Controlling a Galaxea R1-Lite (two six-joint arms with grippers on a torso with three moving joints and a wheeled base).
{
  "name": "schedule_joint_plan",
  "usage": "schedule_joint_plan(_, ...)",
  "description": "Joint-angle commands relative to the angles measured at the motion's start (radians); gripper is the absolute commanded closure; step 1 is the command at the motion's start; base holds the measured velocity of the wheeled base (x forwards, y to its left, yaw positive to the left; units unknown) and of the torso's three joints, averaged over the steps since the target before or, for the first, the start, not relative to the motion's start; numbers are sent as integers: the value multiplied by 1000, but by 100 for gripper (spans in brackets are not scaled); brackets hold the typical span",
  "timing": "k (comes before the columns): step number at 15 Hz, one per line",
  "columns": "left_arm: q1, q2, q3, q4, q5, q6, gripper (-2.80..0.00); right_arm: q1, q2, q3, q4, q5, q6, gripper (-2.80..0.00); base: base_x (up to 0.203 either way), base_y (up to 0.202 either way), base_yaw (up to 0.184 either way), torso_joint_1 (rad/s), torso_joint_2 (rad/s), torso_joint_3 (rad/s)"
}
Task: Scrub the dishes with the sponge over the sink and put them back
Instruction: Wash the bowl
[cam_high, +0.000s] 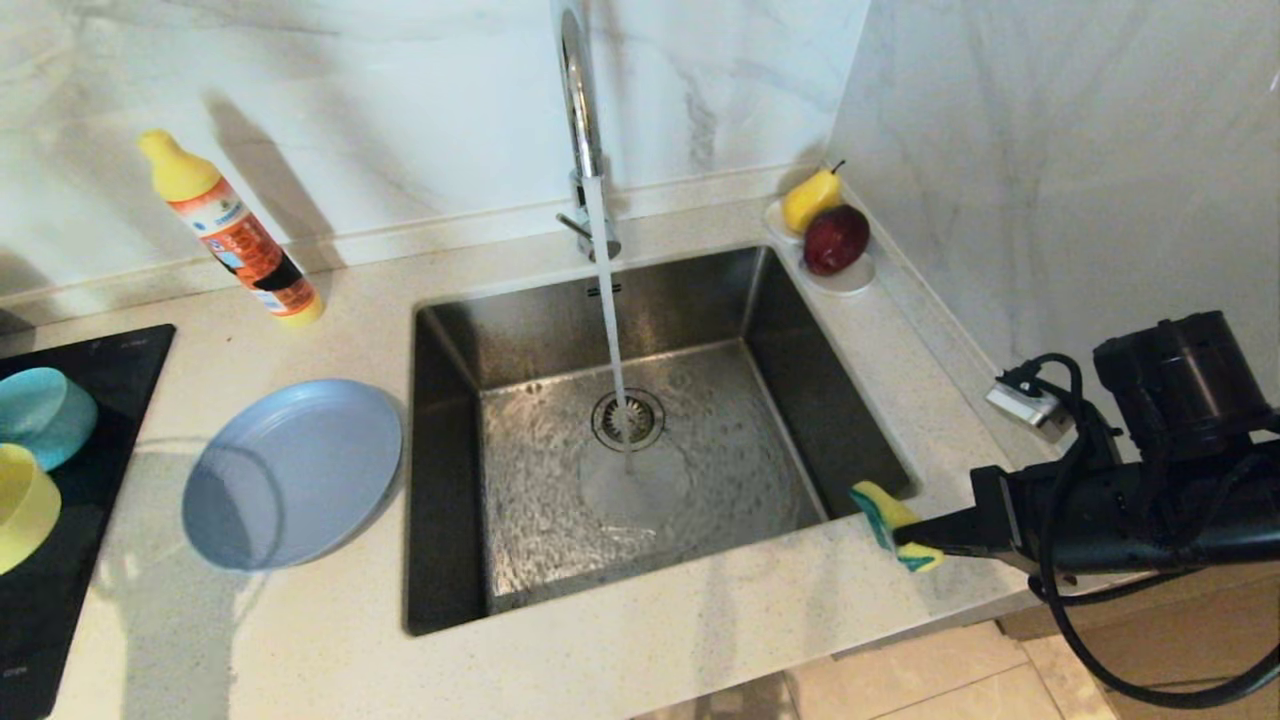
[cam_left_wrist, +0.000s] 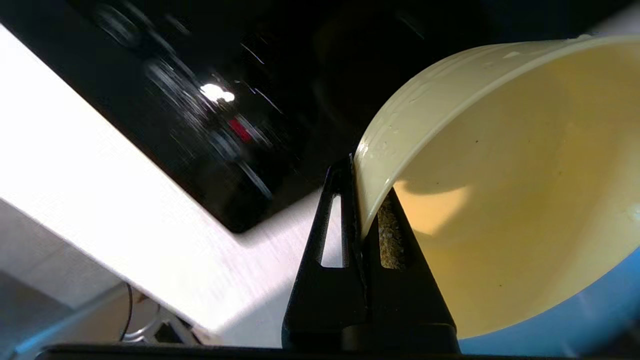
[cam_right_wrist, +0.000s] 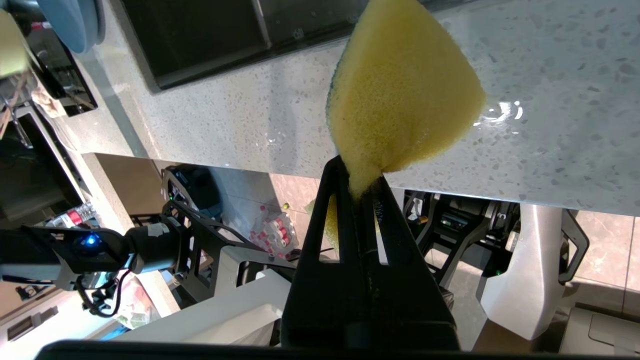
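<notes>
The left pincer (cam_left_wrist: 357, 200) is closed, its two black fingers (cam_left_wrist: 325, 235) pinching the rim of the yellow-green bowl (cam_left_wrist: 500, 190), one finger outside the wall and one inside. The left arm itself does not show in the head view. The right arm reaches in level from the right side, its dark wrist and looping cable over the worktop's (cam_high: 700, 640) near right corner. The right pincer (cam_high: 905, 535) points toward the robot's left and is clamped tight on one end of the sponge (cam_high: 885, 520), which sticks out beyond the fingertips.
</notes>
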Motion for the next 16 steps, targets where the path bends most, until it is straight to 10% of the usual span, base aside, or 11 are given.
schedule_joint_plan(1, -52, -146, -25, 69, -26, 13, 0, 1, -10, -3, 1, 3, 4, 0, 0, 0, 0, 0, 0, 0)
schedule_joint_plan(8, -328, -360, -110, 221, -96, 57, 0, 1, -34, -14, 1, 5, 10, 0, 0, 0, 0, 0, 0, 0)
schedule_joint_plan(16, -814, -344, -192, 233, -10, -31, 0, -1, -64, -17, -1, 6, 5, 0, 0, 0, 0, 0, 0, 0)
